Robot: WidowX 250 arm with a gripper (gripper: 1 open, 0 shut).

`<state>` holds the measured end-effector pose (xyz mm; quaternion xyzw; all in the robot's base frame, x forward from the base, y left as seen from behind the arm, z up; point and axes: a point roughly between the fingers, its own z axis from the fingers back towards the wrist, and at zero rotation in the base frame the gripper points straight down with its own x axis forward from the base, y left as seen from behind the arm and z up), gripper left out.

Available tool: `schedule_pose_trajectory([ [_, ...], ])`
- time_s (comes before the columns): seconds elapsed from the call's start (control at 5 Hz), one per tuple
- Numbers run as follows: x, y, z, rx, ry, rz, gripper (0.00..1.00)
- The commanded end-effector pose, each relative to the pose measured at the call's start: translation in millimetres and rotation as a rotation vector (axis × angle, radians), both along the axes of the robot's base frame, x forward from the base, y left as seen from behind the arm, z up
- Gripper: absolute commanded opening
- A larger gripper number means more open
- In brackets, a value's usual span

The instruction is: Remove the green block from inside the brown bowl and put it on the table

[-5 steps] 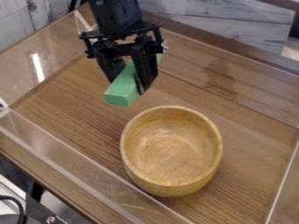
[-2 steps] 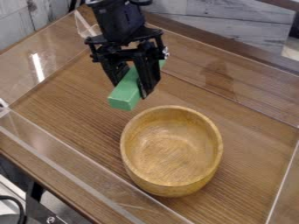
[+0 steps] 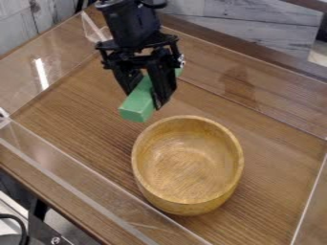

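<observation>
one black gripper [image 3: 144, 94] hangs from the arm at the upper left of the table [image 3: 76, 124], pointing steeply down, and its two dark fingers [image 3: 163, 84] are pinched in on the green block [image 3: 138, 102]. the block is clamped around its middle, so one bright green end sticks out below the jaws and the other shows behind them at the upper right, tilted, with its lower corner down and to the left. from where i stand the block looks to be clear of the wood-grain tabletop, though how far above it i cannot tell. it is outside the brown bowl [image 3: 188, 163], just beyond the bowl's far left rim and not touching it.

the bowl sits right of centre on the table, upright, thick-rimmed, its pale inside showing nothing but smooth grain. clear acrylic walls [image 3: 52, 153] run along the near and left edges of the tabletop, catching a few bright reflections. beyond the far edge a pale, marbled surface [image 3: 255, 24] shows at the upper right.
</observation>
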<state>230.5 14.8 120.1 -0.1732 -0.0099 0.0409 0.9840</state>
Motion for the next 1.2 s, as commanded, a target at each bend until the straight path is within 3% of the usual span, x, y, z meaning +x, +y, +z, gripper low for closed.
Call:
schedule_pose_trajectory([
  [0.0,5.3,-0.8,6.6,0.007,-0.044,-0.028,0.00],
  [1.0,8.6,3.6,2.4,0.012,-0.081,-0.073,0.00],
])
